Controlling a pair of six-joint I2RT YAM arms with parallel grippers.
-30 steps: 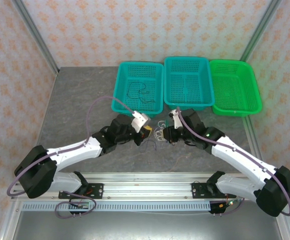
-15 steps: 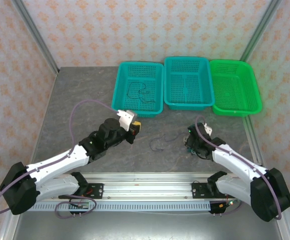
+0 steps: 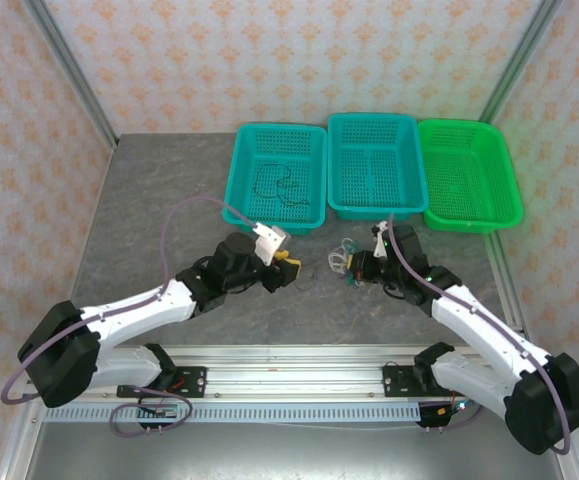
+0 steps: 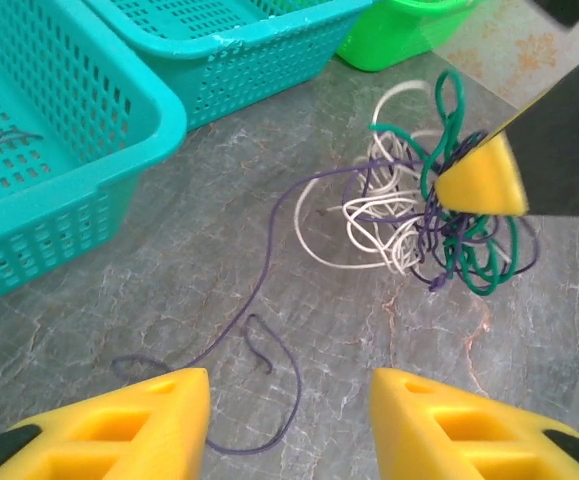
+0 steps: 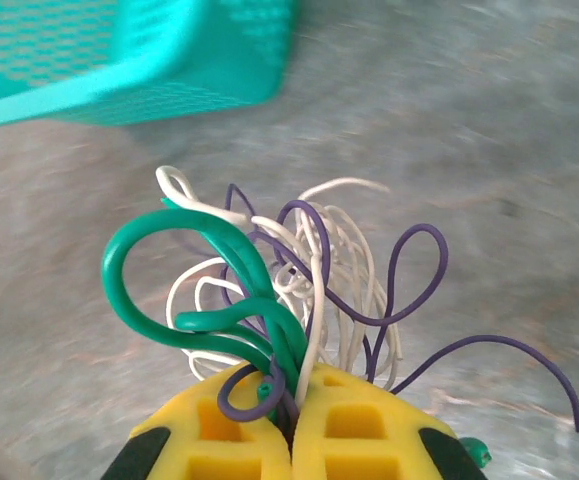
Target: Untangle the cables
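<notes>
The cables (image 5: 289, 270) are a knotted clump of green, white and purple wires. My right gripper (image 5: 291, 400) is shut on the clump's near end, and the loops fan out ahead of the fingers. In the top view the clump (image 3: 341, 258) sits at the right gripper (image 3: 355, 266), just in front of the baskets. One purple strand (image 4: 269, 290) trails from the clump (image 4: 419, 220) across the table toward my left gripper (image 4: 289, 420). That gripper is open, with nothing between its yellow fingers (image 4: 139, 420). From above, the left gripper (image 3: 287, 268) is a short way left of the clump.
Three baskets line the far side: a teal one (image 3: 237, 175) holding a thin black wire (image 3: 274, 185), a second teal one (image 3: 374, 120) and a green one (image 3: 469, 125). The left teal basket's wall (image 4: 79, 190) is just beyond the left gripper.
The left gripper has opened and shifted right toward the clump. The right gripper, shut on the clump, has moved up and left toward the table's middle.
</notes>
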